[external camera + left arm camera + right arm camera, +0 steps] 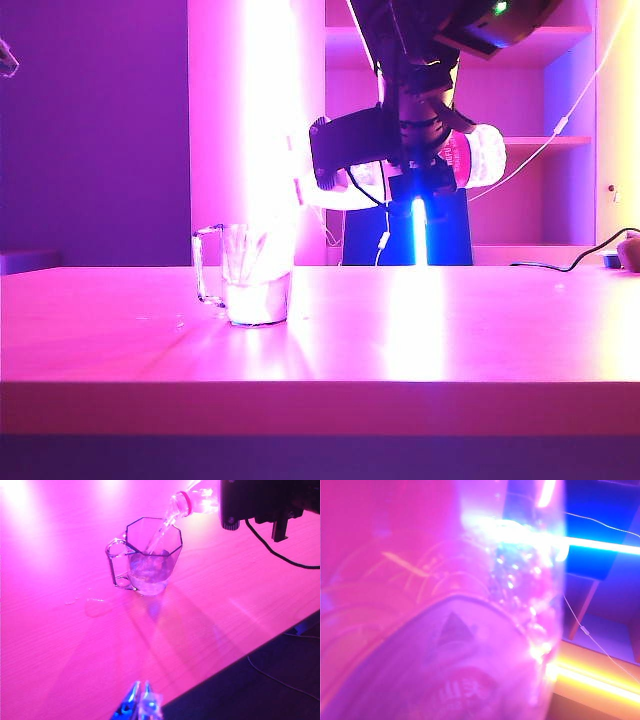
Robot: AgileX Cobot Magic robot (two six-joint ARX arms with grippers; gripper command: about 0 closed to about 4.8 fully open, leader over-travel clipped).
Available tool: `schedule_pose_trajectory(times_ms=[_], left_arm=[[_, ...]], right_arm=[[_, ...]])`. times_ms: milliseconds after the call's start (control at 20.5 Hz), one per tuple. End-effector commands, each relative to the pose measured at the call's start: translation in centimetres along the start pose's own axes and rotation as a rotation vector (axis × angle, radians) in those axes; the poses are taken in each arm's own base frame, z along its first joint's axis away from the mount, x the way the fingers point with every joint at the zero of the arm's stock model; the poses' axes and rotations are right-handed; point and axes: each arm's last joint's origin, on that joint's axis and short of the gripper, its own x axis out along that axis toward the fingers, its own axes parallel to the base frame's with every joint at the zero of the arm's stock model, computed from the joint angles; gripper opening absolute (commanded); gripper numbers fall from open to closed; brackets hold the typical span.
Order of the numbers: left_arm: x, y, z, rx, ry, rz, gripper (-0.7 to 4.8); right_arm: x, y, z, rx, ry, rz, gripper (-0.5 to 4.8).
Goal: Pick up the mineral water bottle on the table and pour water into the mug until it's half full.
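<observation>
the right claw (420, 175) hangs above the middle of the worktop (450, 330), clenched around the body of the mineral water bottle (480, 155). it holds the bottle nearly level, base to the right and neck dipping left, so the open mouth sits above and just to the right of the mug (245, 275). that tilt is why the water (159, 532) runs out in a thin stream. in the left wrist view the stream leaves the red-ringed neck and falls inside the mug's rim. the right wrist view is filled by the bottle's wall and its label (455, 680), which fits a grip around the midsection.

the mug stands upright on the worktop, left of centre, handle to the left. the water in it looks to reach about a third of its height, so the pour seems close to done but not there yet. a few drops (92, 602) lie on the worktop beside the handle.

the left claw (139, 700) hovers at the near edge of the worktop, well apart from the mug, its tips together and holding nothing. it likely waits there to stay out of the pour.
</observation>
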Motion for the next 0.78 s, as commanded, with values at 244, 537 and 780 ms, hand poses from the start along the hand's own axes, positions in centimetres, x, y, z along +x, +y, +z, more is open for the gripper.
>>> schedule_pose_trajectory(times_ms=[244,537,780], left_arm=[[-0.14,-0.04,0.20,0.005,-0.012,0.001,-0.05],[-0.14,-0.04,0.21,0.005,-0.013,0.001,-0.05],[-0.14,-0.04,0.21,0.005,-0.013,0.001,-0.05]], right_arm=[[-0.26,-0.82,-0.04,0.036,0.000,-0.035,2.42],[-0.26,-0.83,-0.04,0.011,0.002,-0.036,2.42],[-0.28,-0.83,-0.02,0.011,0.001,-0.036,2.42]])
